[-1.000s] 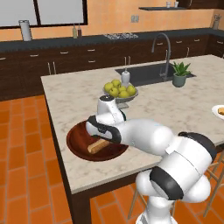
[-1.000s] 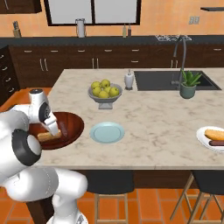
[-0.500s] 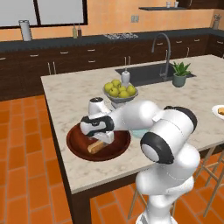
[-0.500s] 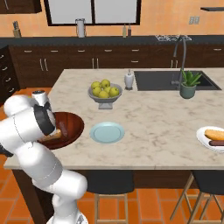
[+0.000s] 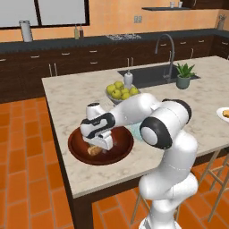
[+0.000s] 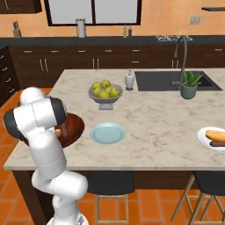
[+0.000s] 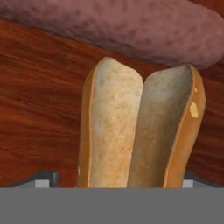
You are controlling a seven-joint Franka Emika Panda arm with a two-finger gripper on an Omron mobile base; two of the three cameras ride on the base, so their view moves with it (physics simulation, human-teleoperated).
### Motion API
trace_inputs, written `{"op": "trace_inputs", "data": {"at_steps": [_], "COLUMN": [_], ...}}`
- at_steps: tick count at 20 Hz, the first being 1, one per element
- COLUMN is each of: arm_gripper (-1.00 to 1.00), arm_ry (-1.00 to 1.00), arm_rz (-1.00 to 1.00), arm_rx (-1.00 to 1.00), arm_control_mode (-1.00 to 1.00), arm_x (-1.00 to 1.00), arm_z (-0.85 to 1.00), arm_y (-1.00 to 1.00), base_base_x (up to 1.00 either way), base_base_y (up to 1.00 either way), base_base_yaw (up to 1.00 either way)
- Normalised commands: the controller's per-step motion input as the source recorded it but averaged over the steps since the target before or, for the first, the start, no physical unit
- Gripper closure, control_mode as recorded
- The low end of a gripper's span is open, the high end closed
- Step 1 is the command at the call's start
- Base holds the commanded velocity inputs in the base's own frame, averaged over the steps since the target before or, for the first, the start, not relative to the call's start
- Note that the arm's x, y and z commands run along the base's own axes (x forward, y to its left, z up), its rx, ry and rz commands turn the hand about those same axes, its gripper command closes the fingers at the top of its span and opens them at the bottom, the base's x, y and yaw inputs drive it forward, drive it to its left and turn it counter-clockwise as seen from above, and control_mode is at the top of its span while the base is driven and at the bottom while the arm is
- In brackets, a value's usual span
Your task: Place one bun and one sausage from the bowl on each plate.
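The dark wooden bowl (image 5: 77, 151) sits near the island's front left corner, also seen past my arm (image 6: 74, 125). My gripper (image 5: 102, 146) reaches down into it, open, with its fingers either side of a split bun (image 7: 140, 127) and a gap on the left side. The bun (image 5: 93, 150) lies on the bowl's floor (image 7: 39, 109). A sausage (image 7: 122, 30) lies just beyond the bun. The pale blue plate (image 6: 107, 132) is bare. At the right end, the white plate (image 6: 210, 137) carries a bun (image 6: 217, 134) and a sausage (image 6: 216, 143).
A grey footed bowl of yellow-green fruit (image 6: 104, 94) stands behind the plates, with a soap bottle (image 6: 129, 80) beyond it. The sink (image 6: 162, 80), the tap (image 5: 166, 49) and a potted plant (image 6: 190, 84) are at the back right. My arm (image 5: 147, 112) arches over to the wooden bowl.
The hand has dropped lower into the wooden bowl onto the bun, and the elbow has swung up and over. The jaws have stayed wide. Plates and bowl have not moved.
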Motion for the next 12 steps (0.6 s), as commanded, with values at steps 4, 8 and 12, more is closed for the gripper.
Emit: {"op": "trace_inputs", "data": {"at_steps": [4, 8, 12], "arm_gripper": [1.00, 1.00, 1.00], "arm_ry": [-0.06, -0.40, -0.43], "arm_rz": [0.00, 0.00, 0.00], "arm_rx": [-0.01, 0.00, 0.09], "arm_control_mode": [-1.00, -1.00, -1.00], "arm_x": [-0.34, -0.70, -0.28], "arm_z": [-0.17, 0.39, 1.00], "arm_y": [-0.36, -0.92, -1.00], "base_base_x": [0.00, 0.00, 0.00], "base_base_y": [0.00, 0.00, 0.00], "base_base_yaw": [0.00, 0.00, 0.00]}}
